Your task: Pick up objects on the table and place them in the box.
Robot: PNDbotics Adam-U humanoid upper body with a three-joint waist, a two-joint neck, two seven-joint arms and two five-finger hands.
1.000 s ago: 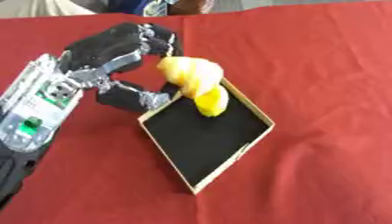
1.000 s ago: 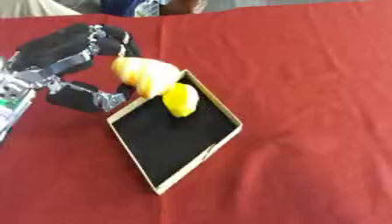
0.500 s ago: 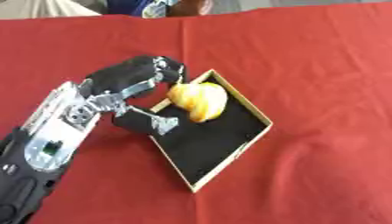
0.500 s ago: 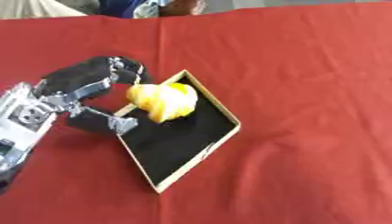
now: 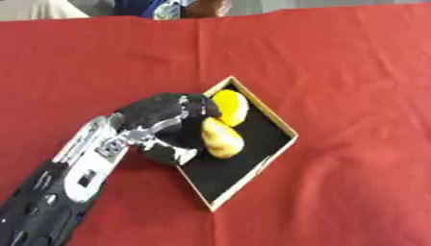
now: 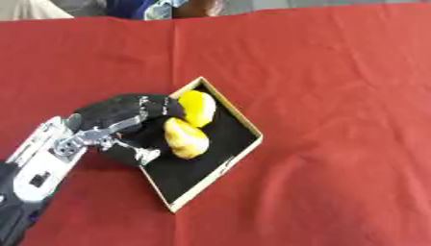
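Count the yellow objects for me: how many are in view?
2, both inside the box. One lies in its far corner; the other lies nearer, at the left hand. The hand could hide more.

Red cloth (image 5: 336, 72), black-lined box (image 5: 244, 168), two yellow objects (image 5: 221, 139).

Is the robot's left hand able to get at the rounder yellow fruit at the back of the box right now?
Probably yes: the left hand is already at the black box's near edge, the rounder yellow fruit lies uncovered just beyond its fingers.
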